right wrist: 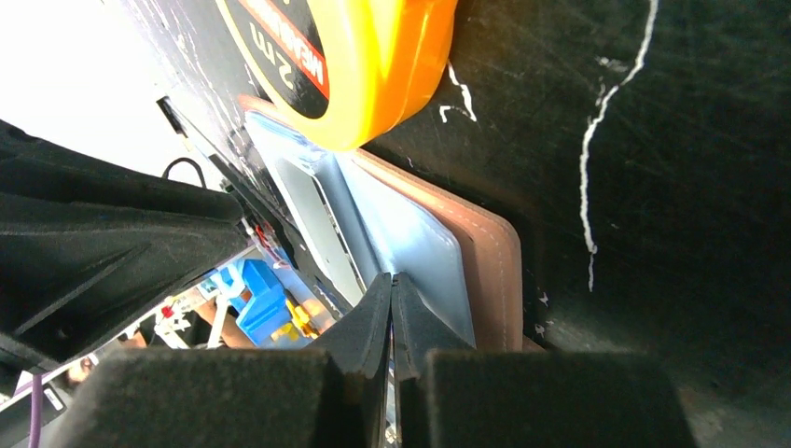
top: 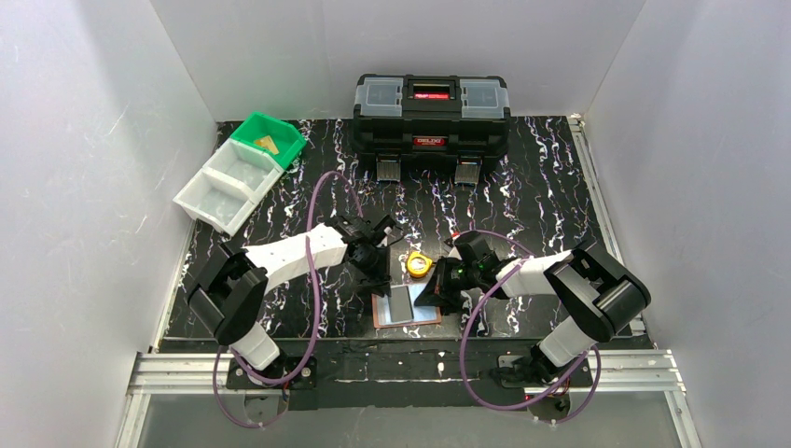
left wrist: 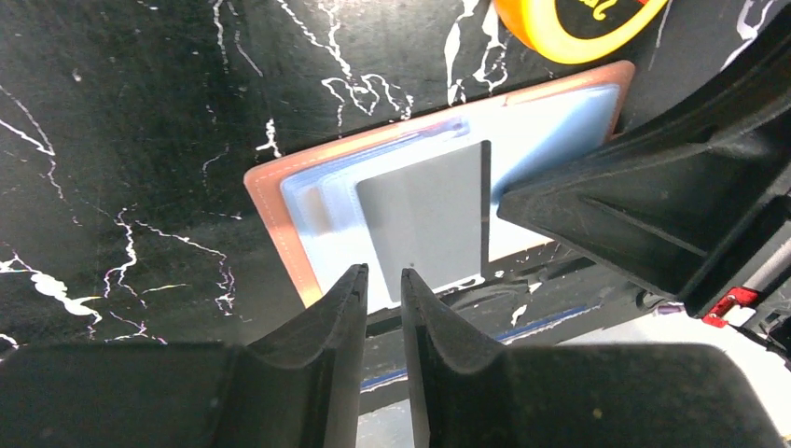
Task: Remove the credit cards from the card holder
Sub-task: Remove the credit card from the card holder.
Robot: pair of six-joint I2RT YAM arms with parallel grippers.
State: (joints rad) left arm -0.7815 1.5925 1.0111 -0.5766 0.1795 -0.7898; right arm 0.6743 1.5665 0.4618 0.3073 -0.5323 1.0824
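Observation:
The card holder (top: 424, 316) lies open near the table's front edge, tan rim (left wrist: 280, 215) around pale bluish sleeves. A grey credit card (left wrist: 424, 215) lies on its left half, sticking out toward the front edge; it also shows in the top view (top: 398, 303). My left gripper (left wrist: 382, 275) hovers at the card's near edge, its jaws a narrow gap apart with nothing between them. My right gripper (right wrist: 392, 280) is shut, its tips pinched on the edge of the bluish sleeve beside the brown leather (right wrist: 490, 271). A gold-tan card (top: 269, 143) lies in the green bin.
A round yellow tape measure (top: 419, 264) sits touching the holder's far edge. A large black toolbox (top: 431, 117) stands at the back. The green bin (top: 280, 131) and white bins (top: 224, 187) are at the back left. The table's front edge runs just below the holder.

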